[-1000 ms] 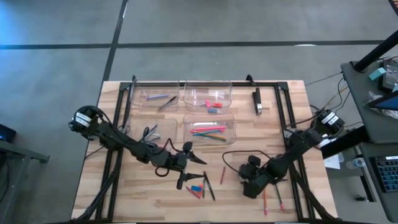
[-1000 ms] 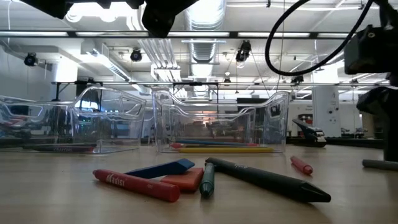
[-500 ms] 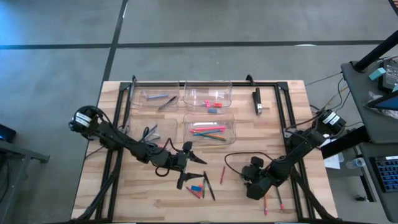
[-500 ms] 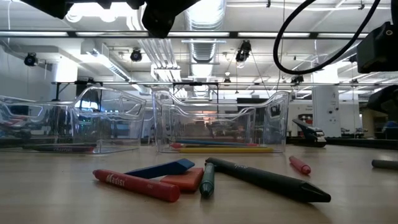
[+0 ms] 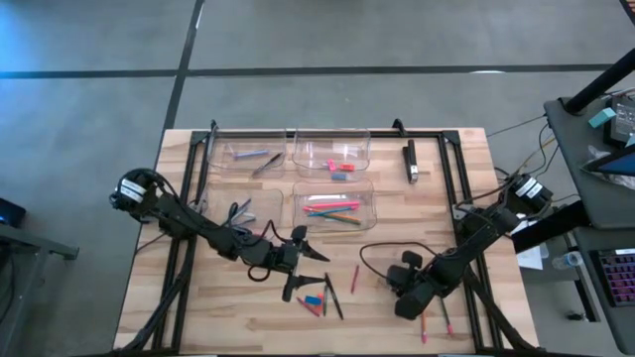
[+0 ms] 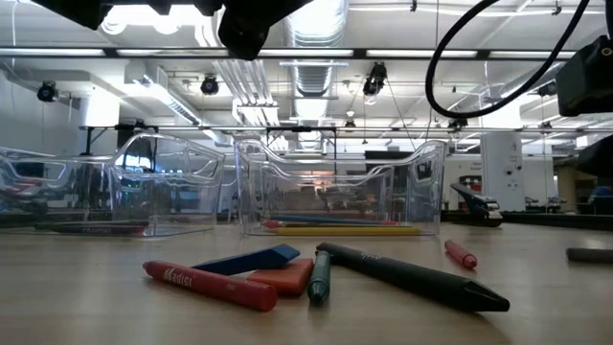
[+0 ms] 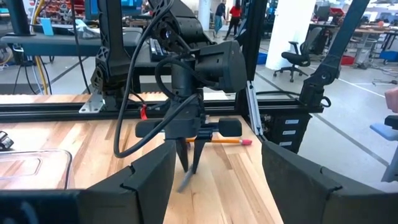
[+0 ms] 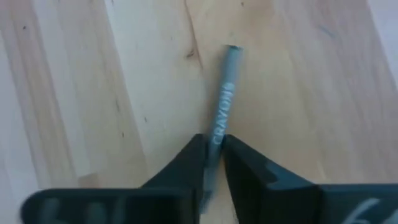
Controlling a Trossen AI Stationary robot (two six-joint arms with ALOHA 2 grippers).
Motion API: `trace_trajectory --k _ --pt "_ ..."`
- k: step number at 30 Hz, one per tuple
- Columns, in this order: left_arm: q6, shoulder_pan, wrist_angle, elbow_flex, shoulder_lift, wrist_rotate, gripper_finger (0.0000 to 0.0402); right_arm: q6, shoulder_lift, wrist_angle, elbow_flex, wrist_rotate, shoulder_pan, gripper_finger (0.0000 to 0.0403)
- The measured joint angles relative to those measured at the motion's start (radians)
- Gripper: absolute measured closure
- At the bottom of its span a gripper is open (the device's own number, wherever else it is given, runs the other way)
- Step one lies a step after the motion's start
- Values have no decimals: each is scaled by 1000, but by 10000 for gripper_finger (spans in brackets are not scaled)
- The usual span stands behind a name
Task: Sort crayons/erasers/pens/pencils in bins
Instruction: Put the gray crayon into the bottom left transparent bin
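My right gripper (image 5: 407,297) stands at the table's near right, pointing steeply down, shut on a grey stick with lettering (image 8: 224,93) that lies on the wood. My left gripper (image 5: 310,263) hovers level and open above the table's middle, over a heap (image 5: 319,297) of a red crayon (image 6: 206,285), a blue stick (image 6: 244,261), an orange eraser (image 6: 287,276), a green stick (image 6: 319,276) and a black pen (image 6: 412,278). Four clear bins (image 5: 335,206) sit at the far middle; one holds pencils, one erasers (image 5: 342,169). My right gripper pinches the grey stick between its two fingers (image 8: 186,162), on the lettered part of the shaft (image 8: 216,140). The fingers come steeply from above. The stick lies flat on the table, its free end (image 8: 231,53) reaching out beyond the fingertips; its other end is hidden by the gripper.
A lone red crayon (image 5: 355,278) lies between the heap and my right gripper. Red sticks (image 5: 424,322) lie by the near edge, and an orange pencil (image 7: 224,141) lies there too. A black frame (image 5: 451,174) rings the table, with a black-and-silver bar (image 5: 410,161) at the far right.
My right gripper has shifted a little toward the table's right and near edges, sliding further out of the low view's right edge. The grey stick still lies on the table.
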Motion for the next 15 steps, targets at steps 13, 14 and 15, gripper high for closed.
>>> trace_trajectory --k 13,14,15 --pt "-1 0 0 -1 0 0 178 -15 -133 0 -3 58 2 387" --pt "-1 0 0 -1 0 0 178 -24 -153 -14 -6 82 1 388" --pt "-2 0 0 -1 0 0 178 -36 -178 -19 -9 107 0 388"
